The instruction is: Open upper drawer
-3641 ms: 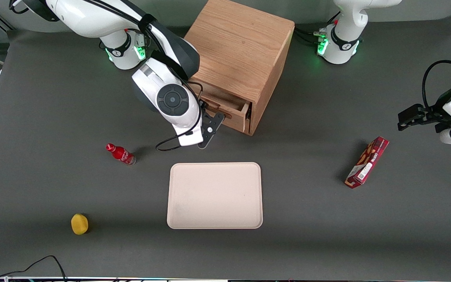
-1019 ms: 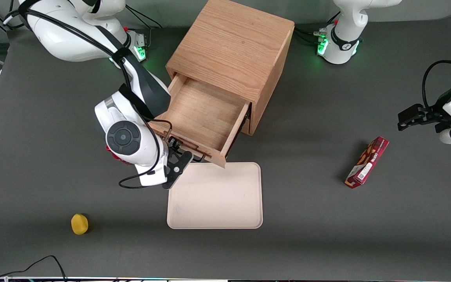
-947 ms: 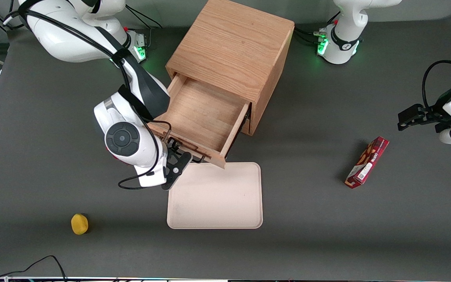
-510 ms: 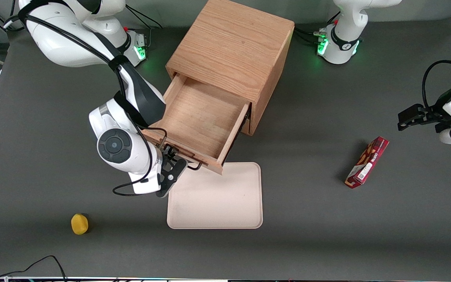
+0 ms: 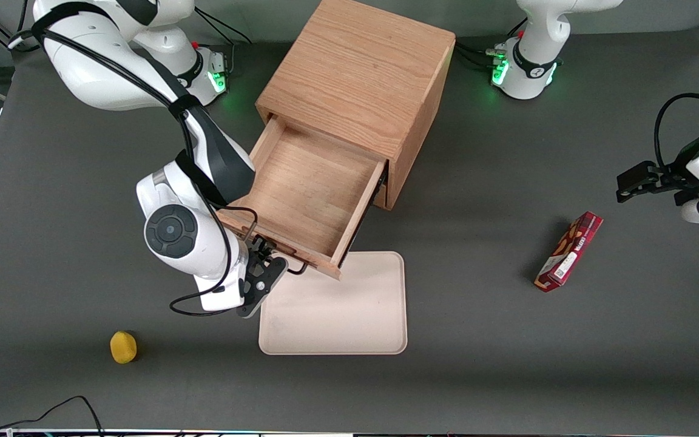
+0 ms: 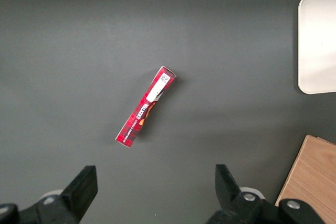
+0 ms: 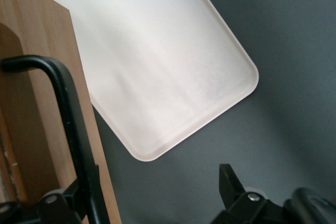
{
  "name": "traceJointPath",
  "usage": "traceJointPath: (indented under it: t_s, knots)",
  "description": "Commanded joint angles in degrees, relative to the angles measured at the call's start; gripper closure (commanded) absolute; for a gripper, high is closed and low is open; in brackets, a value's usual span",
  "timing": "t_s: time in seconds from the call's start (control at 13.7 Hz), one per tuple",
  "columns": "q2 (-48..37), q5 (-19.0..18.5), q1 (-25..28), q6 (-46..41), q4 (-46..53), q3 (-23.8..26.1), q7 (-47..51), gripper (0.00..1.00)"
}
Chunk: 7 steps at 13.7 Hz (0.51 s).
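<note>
Upper drawer (image 5: pixel 307 188) is pulled a long way out of the oak cabinet (image 5: pixel 361 79), so you can see its bare wooden floor, and its front corner hangs over the edge of the cream tray (image 5: pixel 349 309) on the table (image 5: pixel 477 376). The black bar handle (image 7: pixel 73 129) runs along the drawer's front face. The pincer (image 5: pixel 270 267) sits right at that handle, at the end toward the working arm's side of the table. In the right wrist view its fingers are spread wide, one finger (image 7: pixel 63 205) right by the bar, the other finger (image 7: pixel 236 190) well clear over the dark table, so nothing is clamped. A yellow lemon-like thing (image 5: pixel 123 347) sits nearer the front camera, and a red snack box (image 5: pixel 569 251) lies toward the parked arm's end.
</note>
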Motion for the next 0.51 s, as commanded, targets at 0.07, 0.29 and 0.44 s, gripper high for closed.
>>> traceJointPath:
  t_s: [0.07,0.29,0.44]
  knots:
    - [1.30,-1.48,2.04,0.15,3.03,-1.51,-0.79,0.00]
    - [0.51,-1.39,2.04,-2.92,3.65,-1.33,-0.88,0.00]
    - [0.42,-1.22,2.04,-5.29,5.49,-1.16,-0.88,0.00]
